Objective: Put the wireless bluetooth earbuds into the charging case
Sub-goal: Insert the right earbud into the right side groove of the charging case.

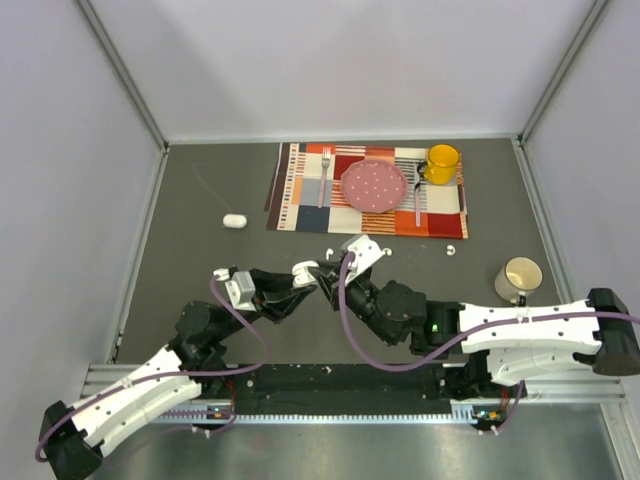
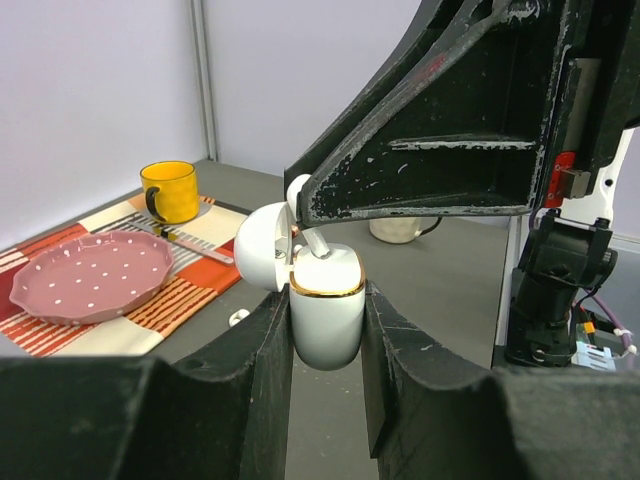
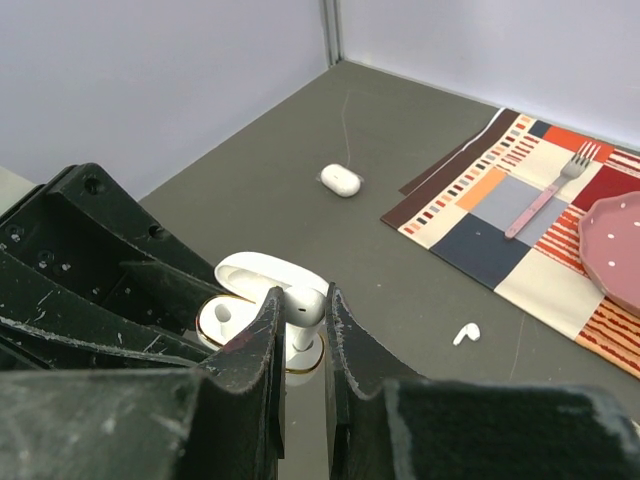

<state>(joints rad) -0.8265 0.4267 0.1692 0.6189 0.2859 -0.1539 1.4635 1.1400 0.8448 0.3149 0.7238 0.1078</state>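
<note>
My left gripper (image 2: 327, 335) is shut on the white, gold-rimmed charging case (image 2: 327, 315), held upright with its lid (image 2: 262, 247) open. My right gripper (image 3: 301, 312) is shut on a white earbud (image 3: 305, 300) right above the case (image 3: 222, 322), its stem pointing down into the right-hand slot. The left-hand slot looks empty. From above, the two grippers meet at the case (image 1: 305, 268) near the table's middle. Loose earbuds lie on the table by the placemat (image 1: 386, 253), (image 1: 451, 250); one shows in the right wrist view (image 3: 465, 333).
A second white case (image 1: 234, 220) lies shut at the left. A striped placemat (image 1: 300, 200) at the back carries a pink plate (image 1: 374, 185), a yellow mug (image 1: 441, 162) and a fork (image 1: 324, 175). A beige cup (image 1: 519, 277) stands at the right.
</note>
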